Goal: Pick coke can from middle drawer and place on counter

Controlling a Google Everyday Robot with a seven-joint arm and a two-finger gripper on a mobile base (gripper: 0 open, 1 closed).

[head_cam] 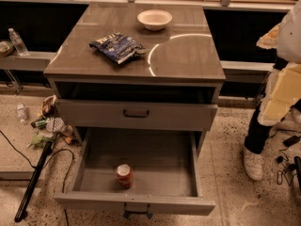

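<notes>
Can [124, 176] stood upright in the open drawer [150, 149], close behind the front panel and a little left of centre. Its long axis ran vertical, with the silver top facing up. Claw was in frame at the right edge, with part of the arm showing, and it was open. In the picture, the can was below it and to its left.

Judged light, thin-walled and smooth: likely to slip under a weak hold and dent under a hard one. Full or empty could not be told. Best hold looked to be mid-body across the width, coming from above, since the drawer walls crowd a side approach. Counter [188, 55] lay above, bare on its right half but for a white bowl toward the back.
</notes>
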